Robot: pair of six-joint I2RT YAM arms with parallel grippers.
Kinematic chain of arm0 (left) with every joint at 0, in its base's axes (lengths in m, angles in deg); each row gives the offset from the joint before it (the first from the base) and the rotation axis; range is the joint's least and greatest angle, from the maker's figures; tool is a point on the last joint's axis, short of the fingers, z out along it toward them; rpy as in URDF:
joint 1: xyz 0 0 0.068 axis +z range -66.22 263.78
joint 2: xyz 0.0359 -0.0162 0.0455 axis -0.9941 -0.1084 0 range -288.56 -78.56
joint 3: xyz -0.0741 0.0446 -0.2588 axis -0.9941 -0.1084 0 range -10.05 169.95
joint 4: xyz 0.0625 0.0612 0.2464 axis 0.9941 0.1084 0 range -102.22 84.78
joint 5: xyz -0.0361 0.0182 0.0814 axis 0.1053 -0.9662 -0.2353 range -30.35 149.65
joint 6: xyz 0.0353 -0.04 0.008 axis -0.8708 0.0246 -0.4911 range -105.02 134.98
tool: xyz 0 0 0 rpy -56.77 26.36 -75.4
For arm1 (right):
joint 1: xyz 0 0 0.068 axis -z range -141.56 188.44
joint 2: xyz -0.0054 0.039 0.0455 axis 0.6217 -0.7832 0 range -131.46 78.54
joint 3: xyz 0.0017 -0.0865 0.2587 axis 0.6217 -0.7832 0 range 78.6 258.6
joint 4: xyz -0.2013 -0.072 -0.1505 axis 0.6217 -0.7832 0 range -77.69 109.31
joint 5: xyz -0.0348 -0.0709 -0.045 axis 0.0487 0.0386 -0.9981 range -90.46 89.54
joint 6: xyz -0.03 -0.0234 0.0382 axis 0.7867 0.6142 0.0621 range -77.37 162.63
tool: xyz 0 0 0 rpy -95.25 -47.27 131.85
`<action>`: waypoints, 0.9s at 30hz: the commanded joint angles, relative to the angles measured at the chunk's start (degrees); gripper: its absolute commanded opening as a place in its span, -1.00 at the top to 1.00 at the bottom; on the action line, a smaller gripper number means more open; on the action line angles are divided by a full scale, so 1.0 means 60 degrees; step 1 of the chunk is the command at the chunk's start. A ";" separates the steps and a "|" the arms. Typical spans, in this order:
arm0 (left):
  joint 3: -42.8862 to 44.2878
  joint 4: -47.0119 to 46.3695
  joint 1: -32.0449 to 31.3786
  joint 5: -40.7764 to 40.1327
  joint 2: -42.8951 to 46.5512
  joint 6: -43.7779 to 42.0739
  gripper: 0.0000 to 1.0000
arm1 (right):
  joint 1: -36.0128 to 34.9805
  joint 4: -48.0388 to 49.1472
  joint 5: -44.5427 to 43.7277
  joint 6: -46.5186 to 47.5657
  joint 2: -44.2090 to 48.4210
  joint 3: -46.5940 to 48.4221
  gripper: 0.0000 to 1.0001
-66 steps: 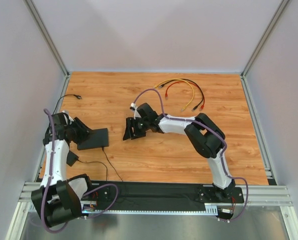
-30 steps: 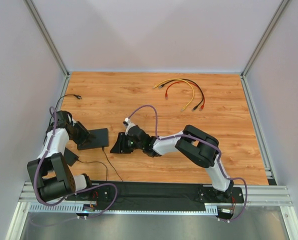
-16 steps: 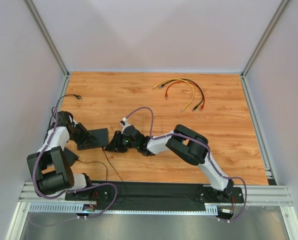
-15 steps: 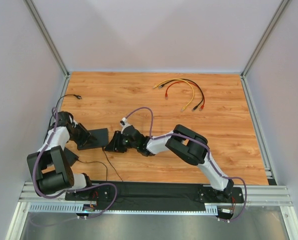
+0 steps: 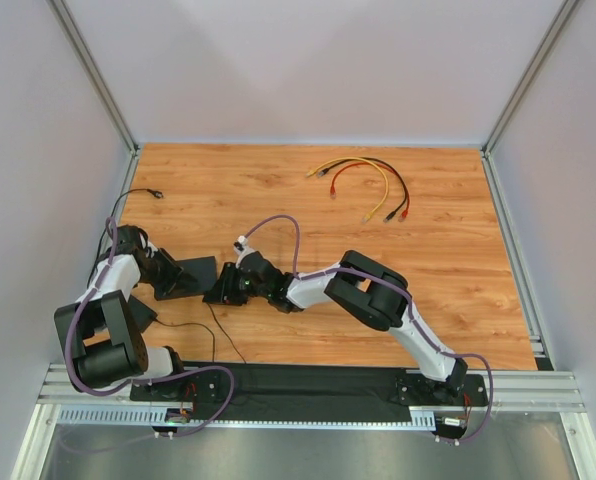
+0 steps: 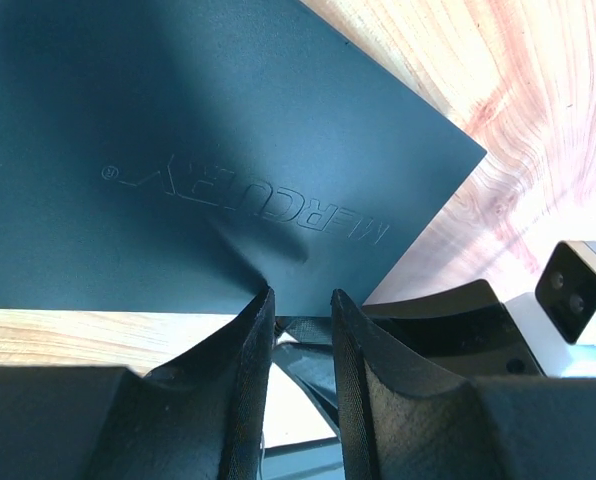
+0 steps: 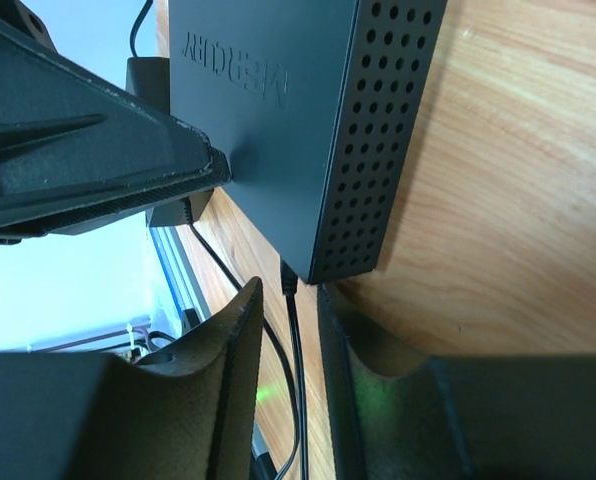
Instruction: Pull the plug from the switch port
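The switch (image 5: 192, 271) is a flat black box at the left of the table. It fills the left wrist view (image 6: 218, 150), and its perforated side shows in the right wrist view (image 7: 378, 130). A black plug (image 7: 289, 278) sits in its near corner, with a black cable (image 7: 298, 390) trailing off. My right gripper (image 7: 288, 292) is open, its fingers either side of the plug and cable without touching them. It is also in the top view (image 5: 219, 292). My left gripper (image 6: 300, 305) rests its tips on the switch's top near an edge, jaws narrowly apart with nothing held.
A bundle of yellow, red and black patch cables (image 5: 363, 180) lies at the back. A loose black cable end (image 5: 150, 194) lies at the far left. A small black adapter (image 5: 144, 316) sits near the left arm. Frame rails and walls bound the table.
My right gripper has moved left and down to the switch's near right corner and now straddles the plug cable. My left arm has come down, its gripper now on the switch.
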 commanded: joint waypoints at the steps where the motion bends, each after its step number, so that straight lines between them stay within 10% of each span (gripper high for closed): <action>1: -0.0055 0.0035 -0.0011 0.0187 0.0050 -0.0012 0.26 | -0.0082 -0.0257 -0.0206 0.0175 -0.0327 0.0354 0.42; 27: 0.1703 0.1822 -0.0535 -0.1321 0.2468 -0.1403 0.24 | 0.0709 -0.1443 0.0481 0.1287 -0.0810 0.1306 0.97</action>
